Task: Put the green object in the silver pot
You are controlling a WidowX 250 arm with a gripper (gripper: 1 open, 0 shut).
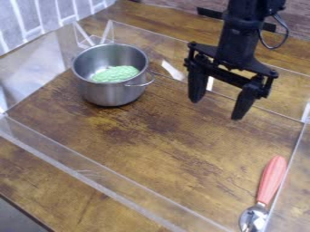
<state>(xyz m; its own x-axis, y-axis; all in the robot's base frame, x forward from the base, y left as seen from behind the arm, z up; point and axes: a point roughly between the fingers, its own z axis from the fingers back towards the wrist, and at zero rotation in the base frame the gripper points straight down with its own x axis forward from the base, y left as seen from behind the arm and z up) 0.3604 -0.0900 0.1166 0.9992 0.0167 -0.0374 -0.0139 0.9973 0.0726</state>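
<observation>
One green lump (116, 74) sits inside one silver pot (111, 75). Right of the pot, one gripper (218, 104) hangs, jaws spread.

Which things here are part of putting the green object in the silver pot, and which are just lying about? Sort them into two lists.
Part of the job:
- green object, inside the pot
- silver pot
- gripper, jaws apart

Lying about:
- red-handled spoon
</observation>
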